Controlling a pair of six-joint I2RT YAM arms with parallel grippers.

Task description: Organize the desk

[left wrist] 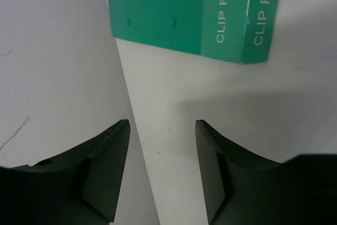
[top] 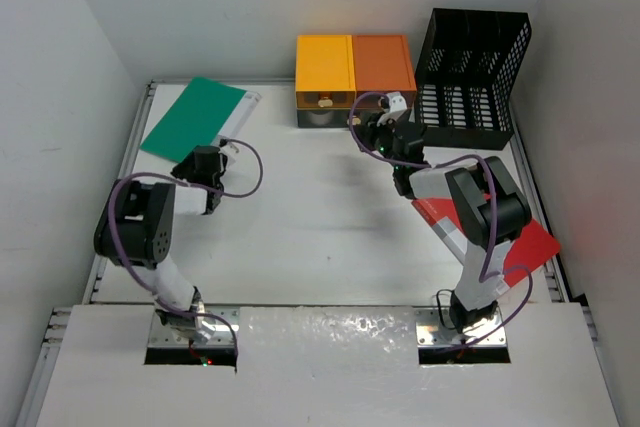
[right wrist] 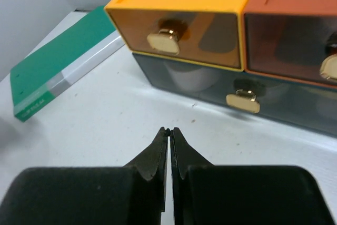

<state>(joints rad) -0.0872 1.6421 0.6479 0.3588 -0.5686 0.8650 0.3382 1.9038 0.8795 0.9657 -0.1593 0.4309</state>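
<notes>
Top external view, starting at the near edge: both arms are bolted there on the white table (top: 320,237), which fills pretty much the whole floor between the white walls and has thin rails down its sides. The right arm (top: 485,212) leans over a red folder (top: 535,242) that lies flat by the right edge, partly hidden under the arm. The left arm (top: 140,222) is folded up on the left side with a purple cable (top: 250,162) looped off it. From its wrist cam, the left pincer (left wrist: 162,126) is partway open. Its fingers are clearly apart with only bare table between them, so it's not gripping anything. It points at a green clip file (left wrist: 158,9) a little way ahead, with "CLIP FILE" printed on the spine. The right pincer (right wrist: 169,130) is closed right up, tips touching, nothing in it, held up off the table just in front of the drawer unit. That unit is at the far edge, about the middle. It has a yellow drawer (right wrist: 179,30) and an orange drawer (right wrist: 295,40) side by side on top and one wide dark drawer (right wrist: 200,82) underneath. All three have gold knobs and look closed. The green file lies tilted in the far left corner, and I can't tell whether it touches the back rail. A black mesh basket (top: 468,62) stands in the far right corner, just beside the orange drawer.
</notes>
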